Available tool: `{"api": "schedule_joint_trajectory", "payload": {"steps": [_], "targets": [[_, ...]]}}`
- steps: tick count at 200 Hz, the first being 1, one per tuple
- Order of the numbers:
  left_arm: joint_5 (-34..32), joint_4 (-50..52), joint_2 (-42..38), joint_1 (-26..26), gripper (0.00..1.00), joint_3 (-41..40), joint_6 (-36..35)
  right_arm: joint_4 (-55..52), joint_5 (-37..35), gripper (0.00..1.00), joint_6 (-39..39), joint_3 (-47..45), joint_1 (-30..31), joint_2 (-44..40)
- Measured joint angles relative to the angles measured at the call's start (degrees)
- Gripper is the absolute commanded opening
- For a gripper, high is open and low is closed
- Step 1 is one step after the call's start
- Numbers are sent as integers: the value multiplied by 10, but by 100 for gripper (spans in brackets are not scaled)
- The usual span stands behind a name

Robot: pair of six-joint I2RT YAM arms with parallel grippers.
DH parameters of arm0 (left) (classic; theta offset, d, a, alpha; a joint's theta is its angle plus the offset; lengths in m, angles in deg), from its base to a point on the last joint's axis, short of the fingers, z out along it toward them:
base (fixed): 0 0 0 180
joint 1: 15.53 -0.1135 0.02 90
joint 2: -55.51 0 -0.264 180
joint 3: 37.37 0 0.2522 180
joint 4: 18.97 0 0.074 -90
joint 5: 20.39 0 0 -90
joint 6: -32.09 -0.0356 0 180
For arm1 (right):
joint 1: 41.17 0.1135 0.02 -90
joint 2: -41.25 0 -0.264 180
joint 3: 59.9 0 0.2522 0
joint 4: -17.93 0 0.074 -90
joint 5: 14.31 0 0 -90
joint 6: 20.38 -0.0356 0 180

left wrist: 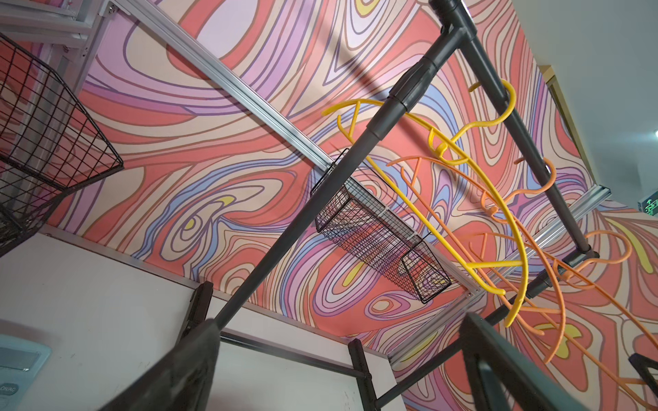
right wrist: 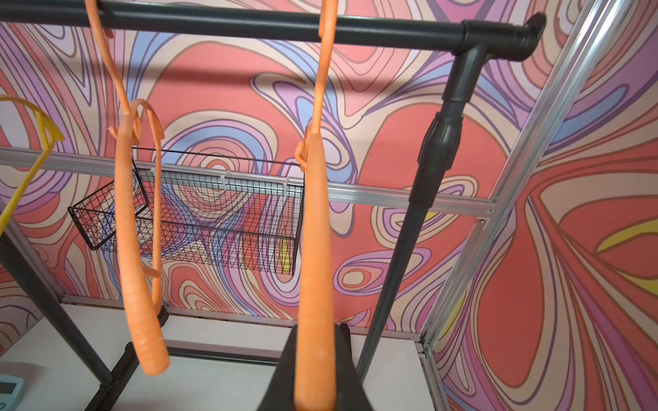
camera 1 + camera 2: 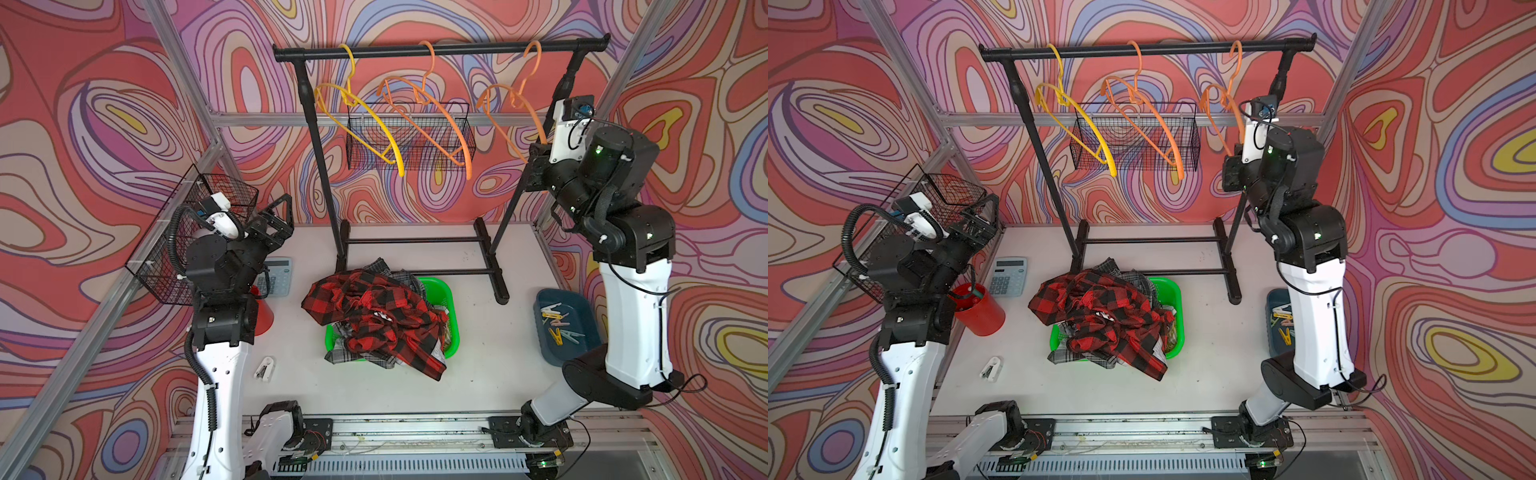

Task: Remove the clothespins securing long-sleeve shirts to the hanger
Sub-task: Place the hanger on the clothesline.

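By the shirts (image 3: pixel 374 307) — calculator (image 3: pixel 1007 276), red cup (image 3: pixel 980 311).

A: The shirts (image 3: pixel 374 307)?
B: One is red-and-black check, another grey-and-white plaid. Their basket (image 3: pixel 440 291) is bright green.
A: The hangers (image 2: pixel 315 249)?
B: One yellow, two orange, and the rail (image 3: pixel 415 50) is black.
A: The clothespins (image 3: pixel 556 335)?
B: Yellow, pink, white and pale teal; their tray (image 3: pixel 552 297) is dark blue.
A: The walls (image 3: pixel 83 124)?
B: Swirls of red, lilac, blue and yellow, outlined dark.

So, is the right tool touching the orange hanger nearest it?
Touching: in the right wrist view the right tool is shut on that orange hanger, its arm pinched between the fingers.
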Motion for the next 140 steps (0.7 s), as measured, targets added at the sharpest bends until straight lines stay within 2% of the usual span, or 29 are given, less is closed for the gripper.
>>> {"api": "schedule_joint_trajectory", "payload": {"steps": [81,140], "targets": [[-1,0,-2,0,100,-19,9,71,1,0,30,12,-23,46],[-11,26,-13,0,100,-23,5,84,15,0,28,19,-34,70]]}}
